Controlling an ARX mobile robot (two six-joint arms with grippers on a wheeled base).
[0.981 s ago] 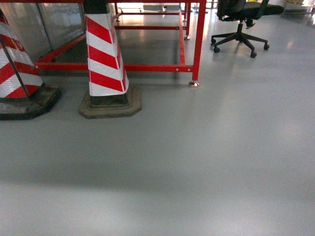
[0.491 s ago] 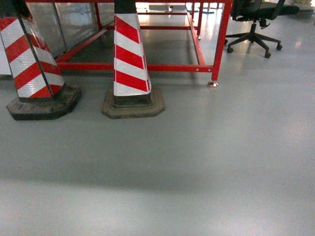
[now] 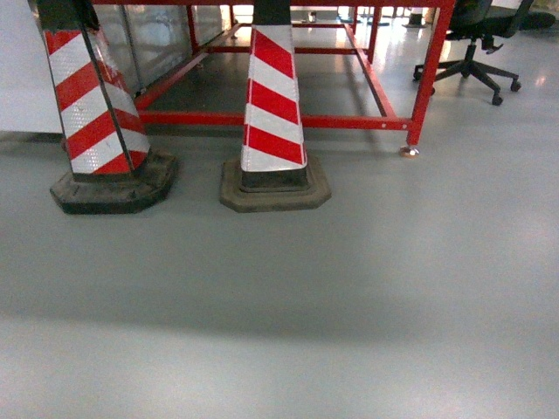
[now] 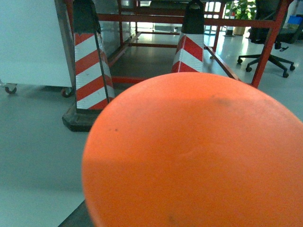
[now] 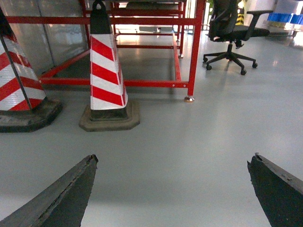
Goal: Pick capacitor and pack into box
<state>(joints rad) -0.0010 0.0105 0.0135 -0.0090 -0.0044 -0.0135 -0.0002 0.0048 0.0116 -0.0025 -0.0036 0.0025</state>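
Grey floor (image 3: 349, 305) is filling our head view. Two red-and-white striped cones are standing at 11 o'clock (image 3: 100, 122) and 12 o'clock (image 3: 274, 122), before a red frame (image 3: 428, 78); an office chair (image 3: 476, 44) is sitting at 1 o'clock. Our right gripper (image 5: 173, 189) is showing its fingers (image 5: 61, 198) spread wide, holding nothing. An orange dome (image 4: 199, 156) is filling much of the left wrist view, held in our left gripper. We are seeing the orange capacitor but no box.
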